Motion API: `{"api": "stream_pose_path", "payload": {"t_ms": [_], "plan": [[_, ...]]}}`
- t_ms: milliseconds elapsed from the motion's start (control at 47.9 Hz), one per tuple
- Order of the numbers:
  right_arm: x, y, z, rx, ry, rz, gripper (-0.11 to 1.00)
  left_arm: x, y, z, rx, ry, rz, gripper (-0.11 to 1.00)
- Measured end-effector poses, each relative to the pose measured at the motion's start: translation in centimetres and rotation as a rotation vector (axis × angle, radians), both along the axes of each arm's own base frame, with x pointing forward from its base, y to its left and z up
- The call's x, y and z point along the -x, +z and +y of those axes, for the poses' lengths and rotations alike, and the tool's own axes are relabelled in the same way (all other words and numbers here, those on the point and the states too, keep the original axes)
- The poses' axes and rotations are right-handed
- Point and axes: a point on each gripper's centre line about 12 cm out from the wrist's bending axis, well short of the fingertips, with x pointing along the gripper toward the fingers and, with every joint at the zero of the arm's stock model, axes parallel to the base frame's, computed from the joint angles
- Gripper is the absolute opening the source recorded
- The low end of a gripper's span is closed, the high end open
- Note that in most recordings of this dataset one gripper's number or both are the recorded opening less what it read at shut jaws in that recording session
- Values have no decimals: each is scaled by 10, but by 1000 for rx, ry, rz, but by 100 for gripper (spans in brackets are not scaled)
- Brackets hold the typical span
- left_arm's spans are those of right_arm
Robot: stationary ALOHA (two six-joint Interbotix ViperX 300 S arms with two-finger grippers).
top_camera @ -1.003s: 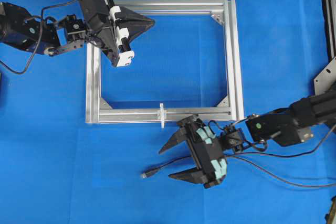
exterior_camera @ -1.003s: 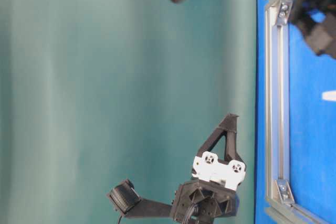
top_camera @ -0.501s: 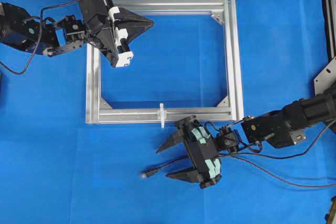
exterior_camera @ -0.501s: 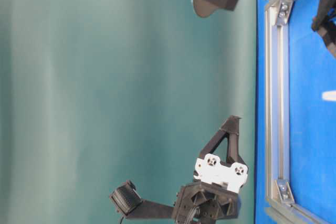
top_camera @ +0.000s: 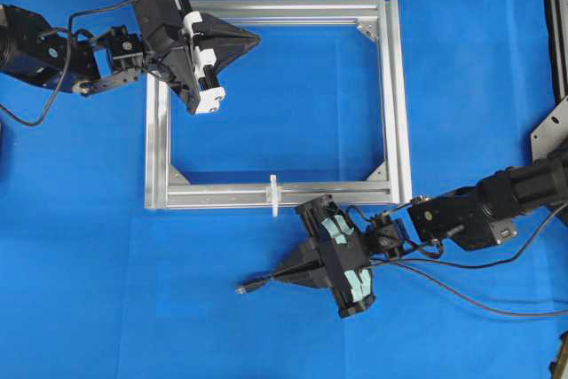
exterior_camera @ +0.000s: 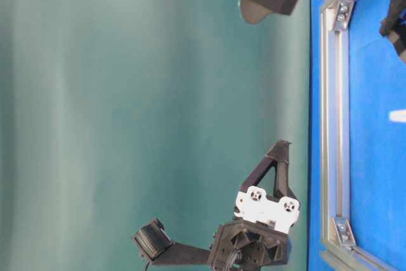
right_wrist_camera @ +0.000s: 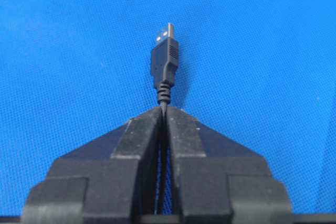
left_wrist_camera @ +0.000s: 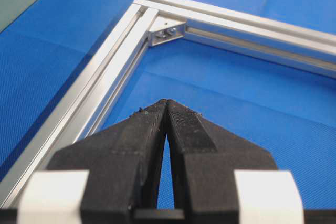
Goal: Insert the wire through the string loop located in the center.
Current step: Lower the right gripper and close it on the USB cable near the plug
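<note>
- One right gripper, pinching the wire behind its plug, near the string loop: grasp step.
- Left gripper: pressed together, empty.
- Next: aim plug at loop.

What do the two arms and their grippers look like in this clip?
Both arms are black with loose black cables. The left gripper has black triangular fingers on white carriage blocks; the right gripper has the same fingers, with pale teal blocks.
</note>
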Motion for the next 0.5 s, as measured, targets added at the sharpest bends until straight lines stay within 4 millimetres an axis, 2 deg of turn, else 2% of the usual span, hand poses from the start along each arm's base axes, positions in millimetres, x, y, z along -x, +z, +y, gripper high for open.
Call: {"api": "stream_pose_path", "payload": {"t_ms": [501], "plan": [[0,-1,0,3,1,7,-1,0,0,0,0,0,0,0]]}}
